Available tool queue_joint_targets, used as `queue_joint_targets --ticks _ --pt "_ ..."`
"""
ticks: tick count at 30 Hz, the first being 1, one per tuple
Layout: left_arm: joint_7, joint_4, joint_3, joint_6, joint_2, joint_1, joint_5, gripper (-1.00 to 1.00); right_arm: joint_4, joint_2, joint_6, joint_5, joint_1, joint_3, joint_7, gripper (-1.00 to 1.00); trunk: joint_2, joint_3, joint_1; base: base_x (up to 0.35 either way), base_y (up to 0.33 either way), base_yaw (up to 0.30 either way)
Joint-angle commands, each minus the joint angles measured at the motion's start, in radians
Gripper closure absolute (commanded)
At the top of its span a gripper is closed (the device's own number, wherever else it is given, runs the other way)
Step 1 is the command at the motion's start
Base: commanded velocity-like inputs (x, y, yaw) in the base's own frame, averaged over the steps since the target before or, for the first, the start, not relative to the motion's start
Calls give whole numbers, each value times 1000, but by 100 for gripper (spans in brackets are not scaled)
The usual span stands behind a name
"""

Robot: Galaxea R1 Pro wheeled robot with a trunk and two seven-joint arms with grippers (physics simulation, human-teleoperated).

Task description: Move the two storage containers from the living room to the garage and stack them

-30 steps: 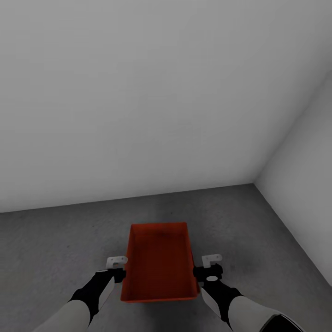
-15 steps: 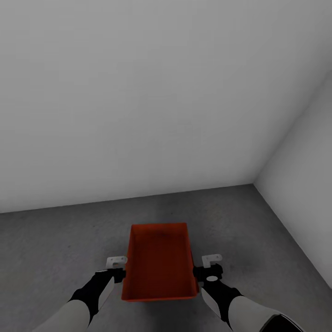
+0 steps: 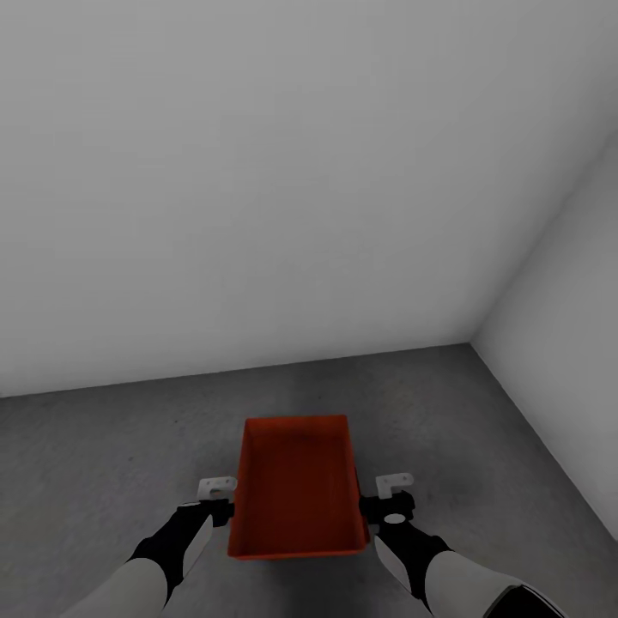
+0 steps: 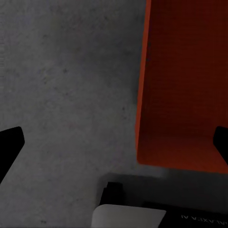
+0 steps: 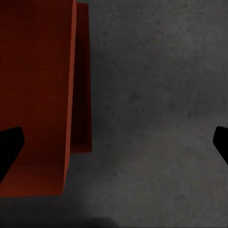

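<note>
In the head view, 1 orange-red storage container (image 3: 298,489) sits low in the centre of the frame, its open top facing up, over the dark grey concrete floor (image 3: 103,446) of the garage. Pale grey walls (image 3: 257,172) fill the upper 2 thirds of the frame and meet in a corner at the right.

The left gripper (image 3: 215,498) is at the container's left long side, in the lower left of the frame, and the right gripper (image 3: 388,495) is at its right long side, in the lower right.

In the left wrist view the container (image 4: 185,85) takes up the upper right of the frame, and the left gripper's fingers (image 4: 9,145) show spread wide at the 2 side edges, with nothing between them but floor and the container's wall.

In the right wrist view the container (image 5: 38,95) fills the upper left, and the right gripper's fingers (image 5: 9,147) are likewise spread wide at the 2 edges. Whether either gripper touches the container cannot be told.
</note>
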Motion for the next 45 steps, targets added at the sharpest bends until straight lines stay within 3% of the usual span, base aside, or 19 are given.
queue_joint_targets --ticks 1,27,45 --pt "0 -2 6 6 -1 0 -4 -100 1 0 -5 -11 -1 8 -3 -100 6 2 -4 0 0 0" --pt "0 14 -1 0 9 0 2 -100 18 0 -5 -13 -1 7 0 -100 188 84 -103 0 0 0" --pt "1 51 -1 -2 2 0 2 -100 22 0 -2 -15 2 7 -2 -100 188 84 -103 0 0 0"
